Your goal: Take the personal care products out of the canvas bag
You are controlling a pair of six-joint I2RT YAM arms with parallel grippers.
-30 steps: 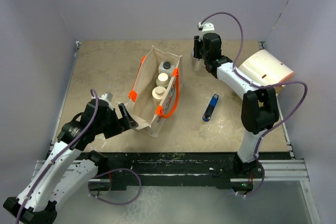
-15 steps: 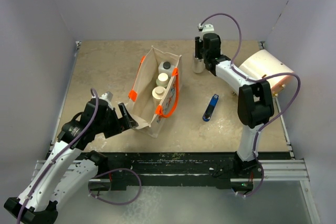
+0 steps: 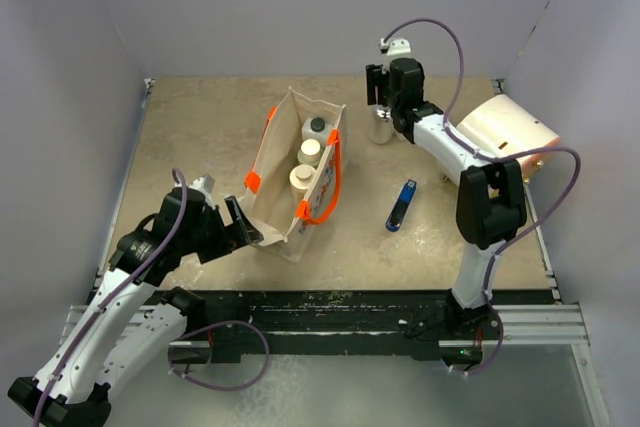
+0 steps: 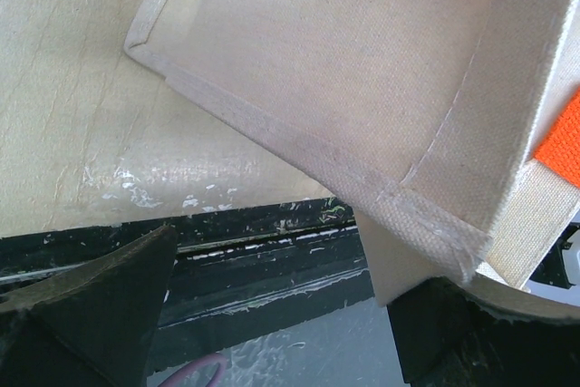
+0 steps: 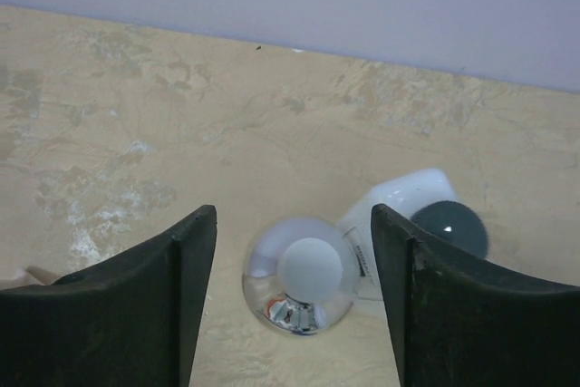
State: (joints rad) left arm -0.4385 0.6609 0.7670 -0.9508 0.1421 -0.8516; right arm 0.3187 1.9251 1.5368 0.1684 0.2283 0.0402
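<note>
Each arm (image 3: 118,309) has white links, black joints, looping purple cables (image 3: 430,21) and dark wedge-shaped fingers (image 5: 118,314).

Soft even light, faint shadows, mirror glare on silver cap (image 5: 299,278)

Silver-capped bottle (image 5: 298,287) between parted jaws, white dark-capped bottle (image 5: 405,213) alongside.

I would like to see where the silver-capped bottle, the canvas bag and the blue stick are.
silver-capped bottle (image 5: 299,276): right wrist view, on its cap top.
canvas bag (image 3: 277,157): top external view, on its left wall.
blue stick (image 3: 401,205): top external view, on its middle.
</note>
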